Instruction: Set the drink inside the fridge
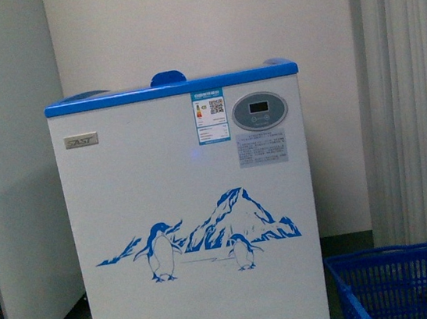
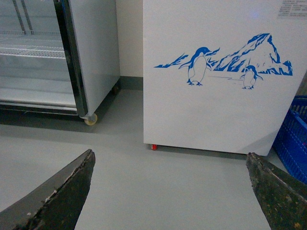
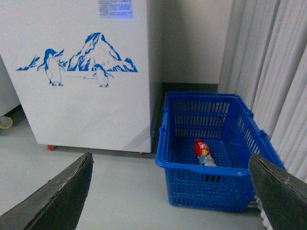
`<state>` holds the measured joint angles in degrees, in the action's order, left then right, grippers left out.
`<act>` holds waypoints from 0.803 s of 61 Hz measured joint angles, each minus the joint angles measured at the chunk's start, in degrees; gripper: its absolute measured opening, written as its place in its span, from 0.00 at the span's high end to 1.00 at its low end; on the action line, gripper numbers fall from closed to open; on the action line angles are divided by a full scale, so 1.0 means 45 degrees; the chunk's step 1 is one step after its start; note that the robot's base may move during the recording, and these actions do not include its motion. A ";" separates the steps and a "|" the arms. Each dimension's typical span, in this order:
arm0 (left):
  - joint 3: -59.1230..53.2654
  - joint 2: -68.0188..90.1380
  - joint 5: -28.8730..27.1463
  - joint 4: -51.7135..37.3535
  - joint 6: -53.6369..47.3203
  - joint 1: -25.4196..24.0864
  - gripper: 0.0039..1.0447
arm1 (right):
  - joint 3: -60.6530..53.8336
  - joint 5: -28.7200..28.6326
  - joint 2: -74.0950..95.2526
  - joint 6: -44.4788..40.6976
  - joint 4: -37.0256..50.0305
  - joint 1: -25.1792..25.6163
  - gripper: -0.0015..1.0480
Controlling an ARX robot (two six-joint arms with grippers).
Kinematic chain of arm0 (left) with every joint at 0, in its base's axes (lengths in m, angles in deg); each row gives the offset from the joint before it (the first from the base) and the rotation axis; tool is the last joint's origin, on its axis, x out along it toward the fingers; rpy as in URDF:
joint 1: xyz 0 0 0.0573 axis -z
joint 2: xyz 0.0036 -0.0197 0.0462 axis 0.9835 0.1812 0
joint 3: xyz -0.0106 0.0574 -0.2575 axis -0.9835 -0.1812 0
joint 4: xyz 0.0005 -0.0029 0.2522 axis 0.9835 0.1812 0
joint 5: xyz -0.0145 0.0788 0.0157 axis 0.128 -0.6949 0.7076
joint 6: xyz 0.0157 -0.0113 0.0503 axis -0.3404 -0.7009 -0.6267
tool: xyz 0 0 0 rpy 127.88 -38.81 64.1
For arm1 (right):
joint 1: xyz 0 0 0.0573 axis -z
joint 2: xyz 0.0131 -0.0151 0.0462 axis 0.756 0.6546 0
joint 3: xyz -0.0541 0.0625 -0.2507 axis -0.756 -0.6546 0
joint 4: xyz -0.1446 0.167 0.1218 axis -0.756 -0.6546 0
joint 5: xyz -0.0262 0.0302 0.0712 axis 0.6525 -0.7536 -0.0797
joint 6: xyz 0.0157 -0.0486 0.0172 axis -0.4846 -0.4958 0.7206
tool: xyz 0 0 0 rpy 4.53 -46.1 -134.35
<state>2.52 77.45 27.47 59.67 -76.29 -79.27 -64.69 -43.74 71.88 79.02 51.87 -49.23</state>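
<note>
The fridge [image 1: 189,210] is a white chest freezer with a blue top rim, a penguin-and-mountain print and an oval grey display panel [image 1: 259,111]; it stands straight ahead in the front view. Its front also shows in the left wrist view [image 2: 216,110] and the right wrist view [image 3: 81,105]. The drink [image 3: 203,152], a bottle with a red label, lies inside a blue basket [image 3: 211,191] on the floor right of the fridge. My right gripper [image 3: 170,165] hangs open above the floor before the basket. My left gripper [image 2: 170,163] is open over bare floor.
A tall grey upright cooler [image 2: 91,57] with white wire shelves stands left of the fridge on castors. The blue basket's corner [image 1: 402,276] shows low right in the front view. Pale curtains [image 1: 417,93] hang at the right. Grey floor [image 2: 158,191] lies in front.
</note>
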 joint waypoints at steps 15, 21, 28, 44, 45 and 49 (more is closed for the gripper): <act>0.0000 -0.0005 -0.0024 0.0000 0.0000 -0.0005 0.08 | 0.0000 0.0000 0.0000 0.0000 -0.0005 0.0000 0.07; 0.0000 -0.0005 0.0005 0.0000 -0.0005 -0.0005 0.08 | 0.0000 0.0005 0.0000 0.0000 -0.0005 0.0000 0.07; 0.0000 -0.0005 0.0005 0.0000 0.0000 -0.0005 0.08 | 0.0000 0.0000 -0.0005 0.0000 -0.0005 0.0000 0.07; 0.0000 -0.0005 0.0005 0.0000 -0.0005 -0.0005 0.08 | 0.0000 -0.0005 -0.0005 0.0000 -0.0005 0.0000 0.07; 0.0000 -0.0005 0.0005 0.0000 -0.0005 -0.0005 0.08 | 0.0000 -0.0005 -0.0005 0.0000 -0.0005 0.0000 0.07; 0.0000 -0.0005 0.0000 0.0000 0.0000 -0.0005 0.08 | 0.0000 0.0024 0.0000 0.0000 -0.0005 0.0000 0.07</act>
<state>2.52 77.42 27.47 59.67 -76.29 -79.29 -64.69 -43.63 71.88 79.02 51.85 -49.23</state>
